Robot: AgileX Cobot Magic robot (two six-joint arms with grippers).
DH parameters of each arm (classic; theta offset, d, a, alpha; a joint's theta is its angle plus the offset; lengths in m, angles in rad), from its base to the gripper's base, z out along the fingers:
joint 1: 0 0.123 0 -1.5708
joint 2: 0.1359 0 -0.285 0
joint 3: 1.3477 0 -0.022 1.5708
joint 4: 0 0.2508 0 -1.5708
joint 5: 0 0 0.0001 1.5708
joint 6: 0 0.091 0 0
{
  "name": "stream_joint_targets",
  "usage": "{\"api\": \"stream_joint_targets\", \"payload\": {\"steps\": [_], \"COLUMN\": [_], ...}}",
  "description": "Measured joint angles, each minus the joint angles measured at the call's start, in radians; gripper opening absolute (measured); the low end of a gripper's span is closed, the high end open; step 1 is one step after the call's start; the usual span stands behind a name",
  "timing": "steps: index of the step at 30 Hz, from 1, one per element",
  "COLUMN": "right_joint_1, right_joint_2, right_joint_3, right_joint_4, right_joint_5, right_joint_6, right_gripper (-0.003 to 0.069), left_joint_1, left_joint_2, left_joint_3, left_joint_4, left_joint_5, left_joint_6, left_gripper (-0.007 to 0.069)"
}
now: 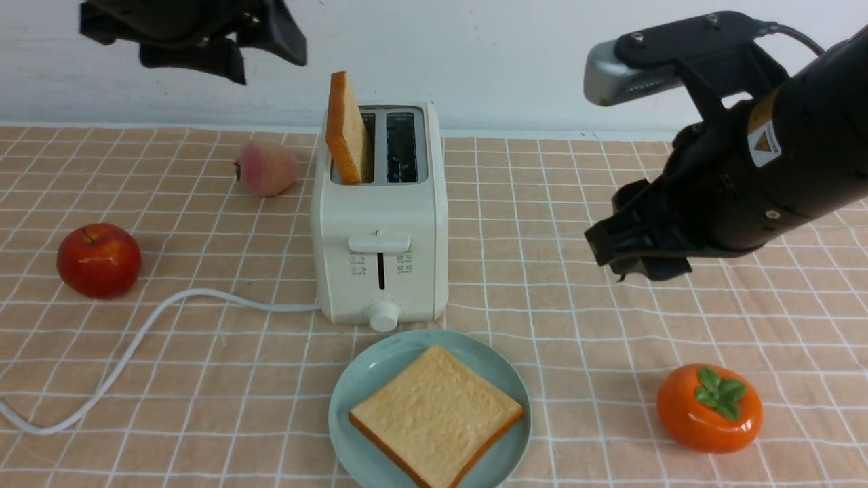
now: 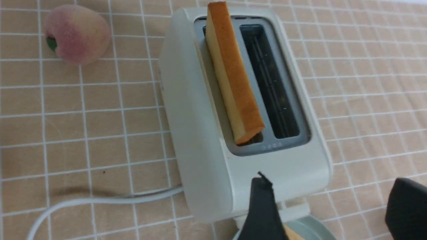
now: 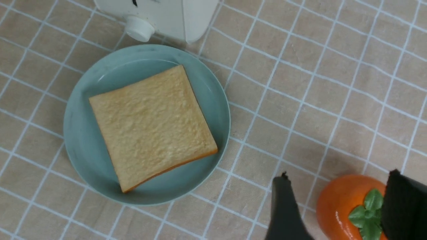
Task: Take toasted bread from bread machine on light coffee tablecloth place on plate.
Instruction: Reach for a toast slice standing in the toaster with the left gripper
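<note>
Left jaws: spread, nothing between them. They are raised high, up and to the robot's left of the cream-white boxy two-slot bread machine (image 1: 380, 224).

Right jaws: also spread and holding nothing. They hang in the air on the robot's right of the machine, well apart from it. In the right wrist view we see a glossy orange persimmon with a green leaf cap (image 3: 340, 203) on the cloth beneath them.

One thick square slice of toasted bread (image 1: 346, 129), pale-faced with orange-brown crust, stands tilted in the machine's left slot, mostly above the top. We note a second slice (image 1: 434, 407) flat on the round pale teal-green plate (image 1: 359, 379), just in front of the machine's knob.

A light coffee tablecloth with thin white grid lines (image 1: 576, 325) covers the bench. On the left lie a red apple (image 1: 98, 261), a pink peach (image 1: 266, 168) and the white cord (image 1: 135, 339).
</note>
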Motion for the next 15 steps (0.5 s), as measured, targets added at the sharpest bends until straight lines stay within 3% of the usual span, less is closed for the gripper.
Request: {"api": "stream_joint_targets", "payload": {"steps": [4, 7, 11, 15], "right_joint_1": [0.0, 0.0, 0.0, 0.0], "right_joint_2": [0.0, 0.0, 0.0, 0.0], "right_joint_3": [0.0, 0.0, 0.0, 0.0], "right_joint_4": [-0.006, -0.009, -0.009, -0.01], "right_joint_5": [0.012, 0.012, 0.014, 0.021], "right_joint_6": [0.003, 0.003, 0.003, 0.003], "right_gripper": [0.0393, 0.0391, 0.0391, 0.0391], "left_joint_1": [-0.055, -0.056, -0.056, -0.056], "left_joint_2": [0.172, 0.286, 0.379, 0.448], "left_joint_3": [-0.157, -0.255, -0.324, -0.345], "left_joint_4": [0.175, 0.217, 0.23, 0.223], "left_joint_5": [0.044, 0.055, 0.049, 0.018], "left_joint_6": [-0.143, -0.195, -0.202, -0.151], "left_gripper": [0.05, 0.0501, 0.0498, 0.0447]}}
